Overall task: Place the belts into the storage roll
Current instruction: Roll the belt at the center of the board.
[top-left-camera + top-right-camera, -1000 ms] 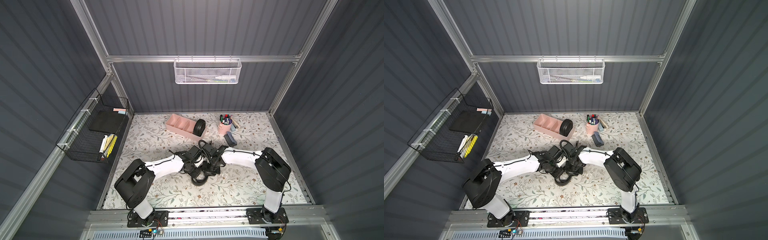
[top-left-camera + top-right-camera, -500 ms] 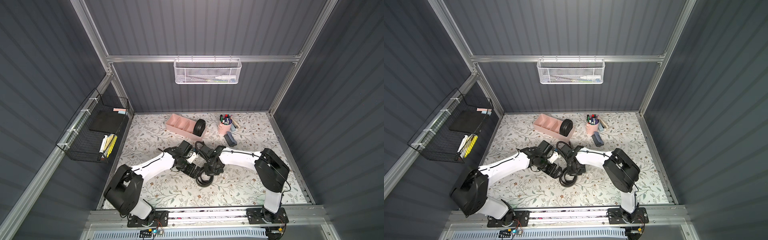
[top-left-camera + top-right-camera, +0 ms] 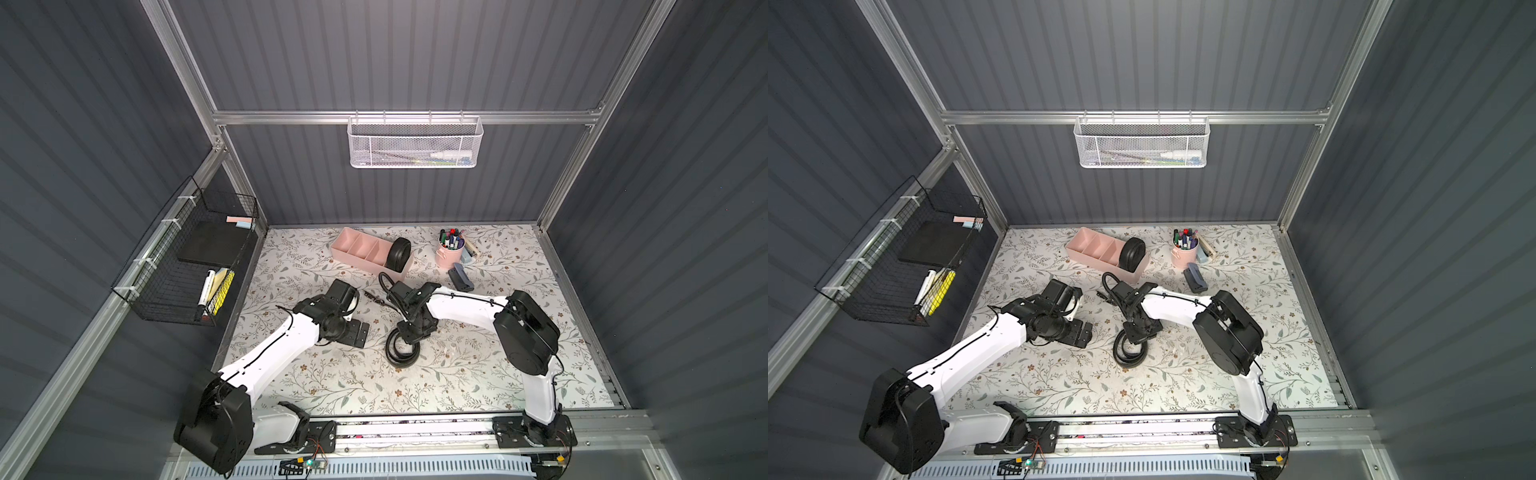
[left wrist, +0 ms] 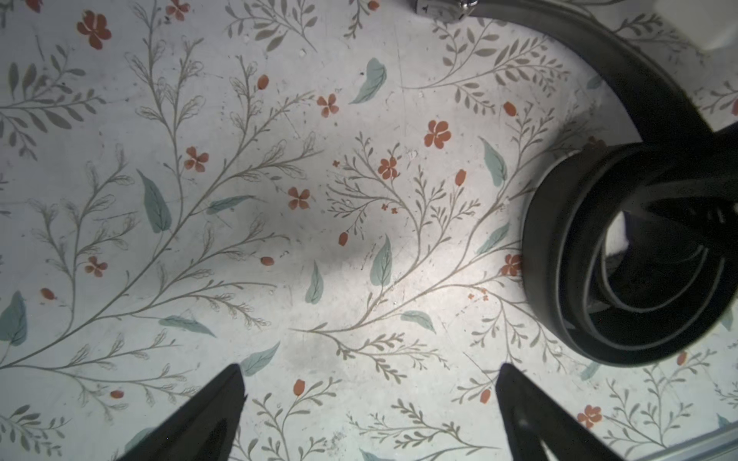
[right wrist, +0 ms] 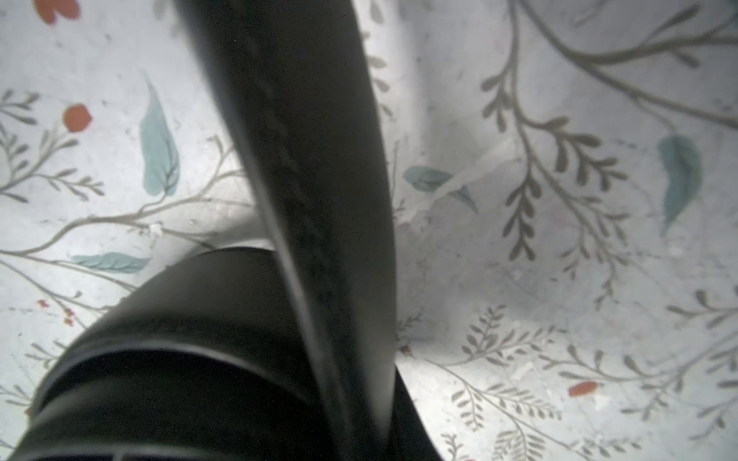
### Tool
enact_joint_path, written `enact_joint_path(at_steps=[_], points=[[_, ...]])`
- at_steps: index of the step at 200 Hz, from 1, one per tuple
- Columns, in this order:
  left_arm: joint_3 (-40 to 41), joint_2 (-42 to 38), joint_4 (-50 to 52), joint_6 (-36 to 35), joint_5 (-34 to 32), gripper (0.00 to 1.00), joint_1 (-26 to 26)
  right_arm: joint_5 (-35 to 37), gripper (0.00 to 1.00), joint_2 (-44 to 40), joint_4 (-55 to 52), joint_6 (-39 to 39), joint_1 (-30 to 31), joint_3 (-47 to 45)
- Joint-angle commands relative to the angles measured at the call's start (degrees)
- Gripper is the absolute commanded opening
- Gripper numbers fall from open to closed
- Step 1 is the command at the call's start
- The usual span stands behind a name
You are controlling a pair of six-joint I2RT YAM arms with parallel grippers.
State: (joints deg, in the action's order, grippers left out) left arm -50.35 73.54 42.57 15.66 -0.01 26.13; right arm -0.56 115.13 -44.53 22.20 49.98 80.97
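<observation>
Near the far edge of the surface (image 3: 457, 374): storage roll (image 3: 365, 265), first belt (image 3: 399, 254) coiled upright in its end compartment. Mid-surface: second belt (image 3: 401, 361), loosely coiled. Left pincer (image 4: 369, 369) just released it, now spread and drawn aside (coil could spring). Right pincer (image 3: 409, 334) pinching its wall, fingertips hidden; buckle (image 4: 439, 10) cropped.
</observation>
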Motion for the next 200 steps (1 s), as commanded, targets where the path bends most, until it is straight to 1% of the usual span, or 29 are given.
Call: enact_joint_path(at_steps=[1, 25, 49, 71, 89, 108, 128, 148, 165, 181, 200], points=[[0.16, 0.35, 1.82, 1.31, -1.92, 0.99, -0.11, 0.51, 0.0, -0.78, -0.03, -5.66, -0.1, -1.75], [-0.15, 1.42, 2.08, 1.39, -1.64, 0.99, -0.26, 2.25, 0.0, -2.52, 0.92, -8.33, -0.78, -3.21], [-0.92, 2.15, 2.49, 1.02, -0.42, 1.0, -0.29, 2.24, 0.0, -3.6, 2.16, -10.45, -1.67, -3.62], [-2.29, 3.34, 3.92, -0.1, 1.9, 0.99, -0.43, 0.6, 0.0, -3.43, 2.71, -12.89, -2.12, -2.86], [-2.41, 2.38, 4.19, -0.28, 2.87, 0.99, -0.5, 0.56, 0.0, -3.01, 3.44, -14.41, -2.16, -2.52], [-1.96, 1.2, 5.42, -0.41, 3.73, 1.0, -0.8, -1.19, 0.0, -1.5, 2.47, -16.02, -2.09, -0.7], [-1.43, 0.5, 6.73, -1.12, 2.71, 0.99, -1.14, -3.23, 0.0, -0.76, 3.7, -18.08, -1.83, 0.16], [-0.31, -0.56, 7.14, -0.73, 2.31, 0.99, -2.93, -4.69, 0.0, 0.47, 2.77, -21.67, -0.67, 1.93], [-0.3, -1.29, 5.9, -1.55, 2.47, 0.99, -4.58, -4.09, 0.0, 1.55, 0.83, -26.39, 1.49, 3.79], [-1.48, -0.08, 5.84, -2.74, 3.85, 0.99, -6.92, -3.22, 0.0, 1.87, -1.27, -30.03, 2.95, 4.55], [-3.49, 2.04, 5.48, -4.42, 5.15, 0.99, -8.67, -2.79, 0.0, 0.76, -1.08, -31.64, 2.95, 3.33]])
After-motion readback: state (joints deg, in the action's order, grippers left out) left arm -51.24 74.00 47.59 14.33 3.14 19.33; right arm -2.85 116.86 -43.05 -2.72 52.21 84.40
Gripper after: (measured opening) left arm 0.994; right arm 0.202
